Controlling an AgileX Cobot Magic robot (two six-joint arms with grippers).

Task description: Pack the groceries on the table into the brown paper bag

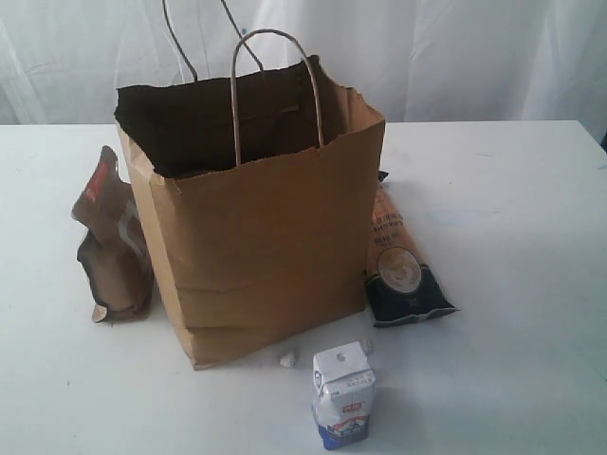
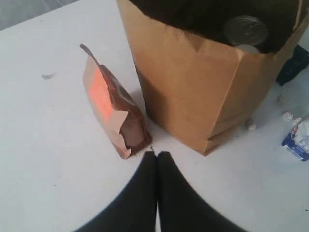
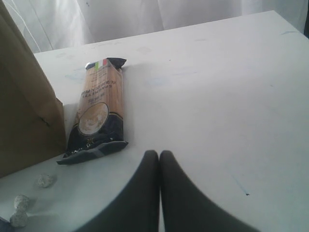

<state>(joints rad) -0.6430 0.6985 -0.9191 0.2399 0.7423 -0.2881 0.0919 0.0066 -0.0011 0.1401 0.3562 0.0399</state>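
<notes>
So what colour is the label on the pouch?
Orange-red label on the pouch; left wrist view shows it best.

Brown paper bag (image 1: 270,251) upright and open mid-counter (image 1: 517,227), handles (image 1: 312,90) up. Dark-brown pouch (image 1: 114,248) with a red label stands against its left side. Long orange-navy packet (image 1: 399,268) lies flat just beside its right side. Small white-blue carton (image 1: 343,394) upright in front, apart. White crumpled scrap (image 1: 287,358) near bag's front base.
</notes>
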